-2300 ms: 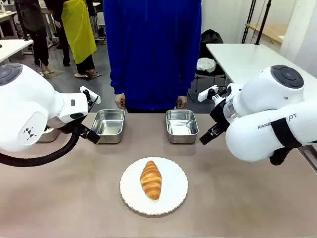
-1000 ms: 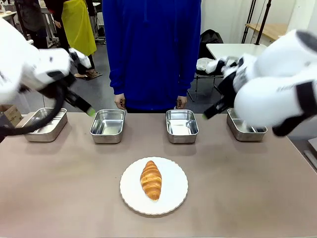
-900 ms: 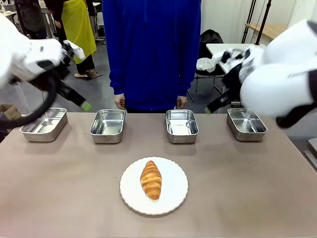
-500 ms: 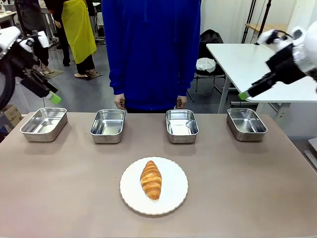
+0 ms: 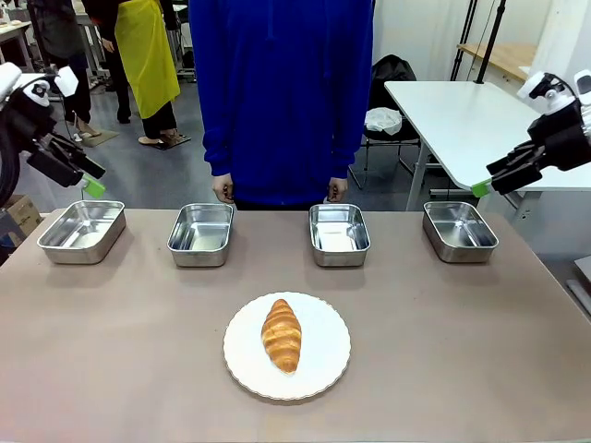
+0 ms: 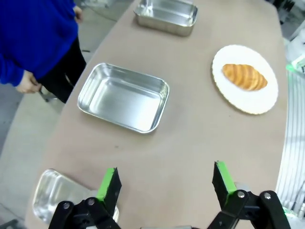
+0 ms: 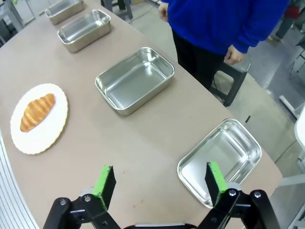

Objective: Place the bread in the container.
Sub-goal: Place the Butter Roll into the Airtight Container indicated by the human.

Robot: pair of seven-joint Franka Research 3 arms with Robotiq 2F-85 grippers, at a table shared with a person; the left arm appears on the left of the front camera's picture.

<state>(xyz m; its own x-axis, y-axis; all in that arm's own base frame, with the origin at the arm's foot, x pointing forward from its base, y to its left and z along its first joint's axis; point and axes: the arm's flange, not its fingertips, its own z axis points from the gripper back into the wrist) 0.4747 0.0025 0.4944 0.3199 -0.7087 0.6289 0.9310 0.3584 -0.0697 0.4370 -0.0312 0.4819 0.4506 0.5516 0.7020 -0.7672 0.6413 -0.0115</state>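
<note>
The bread [image 5: 282, 335], a golden-brown croissant, lies on a round white plate [image 5: 323, 365] near the table's front middle. Several identical steel containers stand in a row at the far side, among them two middle ones [image 5: 201, 233] [image 5: 339, 233]. My left gripper [image 5: 88, 180] hangs open in the air above the far-left tray [image 5: 82, 231]. My right gripper [image 5: 489, 180] hangs open above the far-right tray [image 5: 460, 231]. The left wrist view looks past the left gripper [image 6: 166, 181] at the bread [image 6: 244, 77]. The right gripper [image 7: 159, 181] is empty, with the bread [image 7: 38, 112] far off.
A person in a blue top stands at the table's far edge, hands [image 5: 224, 191] hanging just behind the two middle trays. Bare brown tabletop [image 5: 443, 351] surrounds the plate. A white table [image 5: 452, 111] stands behind at the right.
Both arms have swung up and outward from the middle of the table to its far corners, uncovering the two outer trays. Their jaws have stayed open. The bread has not moved.
</note>
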